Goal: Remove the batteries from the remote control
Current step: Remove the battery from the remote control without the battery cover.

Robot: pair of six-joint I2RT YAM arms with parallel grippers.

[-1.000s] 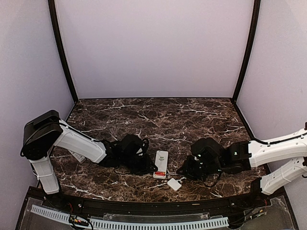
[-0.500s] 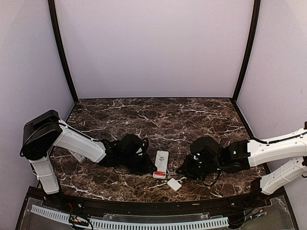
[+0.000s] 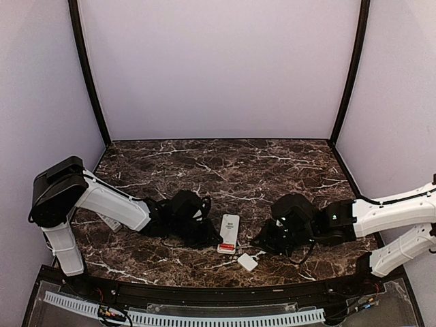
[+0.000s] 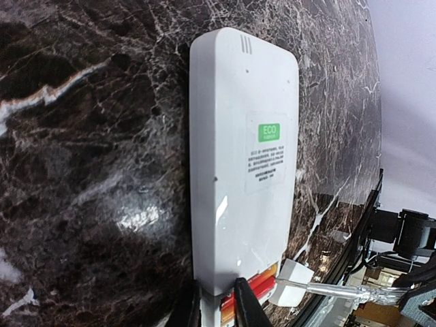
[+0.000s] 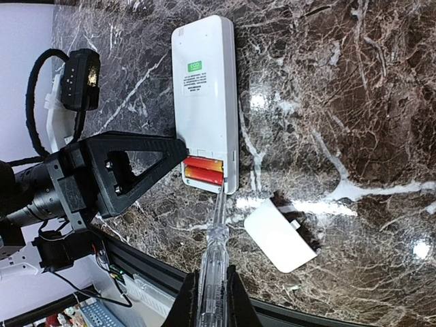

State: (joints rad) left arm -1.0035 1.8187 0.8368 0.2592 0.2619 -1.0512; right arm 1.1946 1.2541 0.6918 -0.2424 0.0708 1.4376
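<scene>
Remote control: battery end cut by lower frame edge in left wrist view, batteries largely hidden behind left gripper fingers, themselves cropped; overhead, batteries too small to count

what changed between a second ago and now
Barely anything: the right gripper, gripping a clear tool, stayed still beside the remote. The left gripper, the remote, the red batteries in their bay and the loose white cover stayed put.
</scene>
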